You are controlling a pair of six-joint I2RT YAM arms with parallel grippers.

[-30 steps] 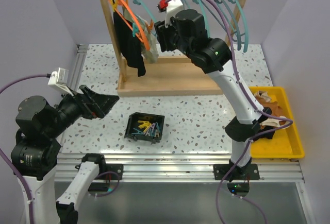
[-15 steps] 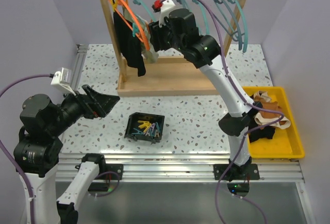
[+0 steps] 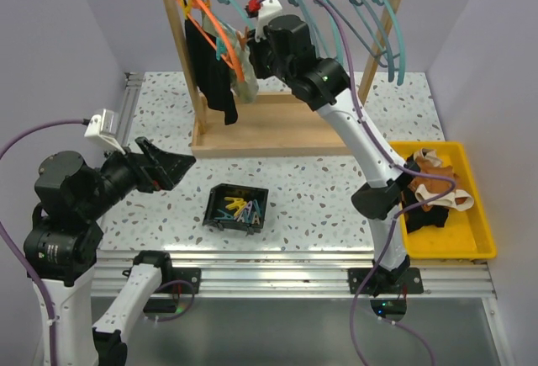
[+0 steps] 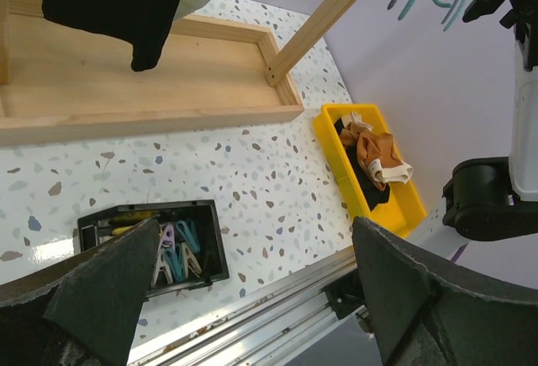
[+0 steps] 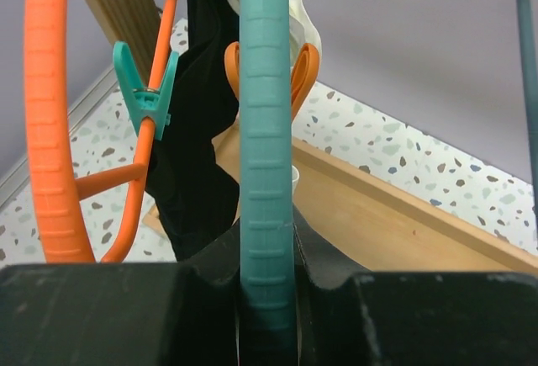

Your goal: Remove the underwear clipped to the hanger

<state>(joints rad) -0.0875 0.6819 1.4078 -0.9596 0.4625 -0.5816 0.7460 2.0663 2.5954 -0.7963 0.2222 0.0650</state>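
The black underwear [image 3: 212, 71] hangs from an orange hanger and the cream-white brief [image 3: 246, 82] from a teal one at the left end of the wooden rack. In the right wrist view, a teal clip [image 5: 147, 88] and an orange clip [image 5: 304, 76] sit by the black piece [image 5: 197, 156] and the cream brief [image 5: 292, 13]. My right gripper [image 3: 255, 53] is right beside the garments, shut on a teal hanger [image 5: 265, 172] whose bar runs up between its jaws [image 5: 267, 286]. My left gripper [image 3: 172, 167] is open and empty, high over the table [image 4: 256, 227].
A black box [image 3: 238, 207] of coloured clips lies on the table near the left gripper, also in the left wrist view [image 4: 151, 244]. A yellow tray [image 3: 479, 240] at the right holds brown and black clothes. Several teal hangers [image 3: 370, 13] hang along the rack.
My right gripper has moved left along the rack, closer to the clipped underwear. The left arm has barely moved.
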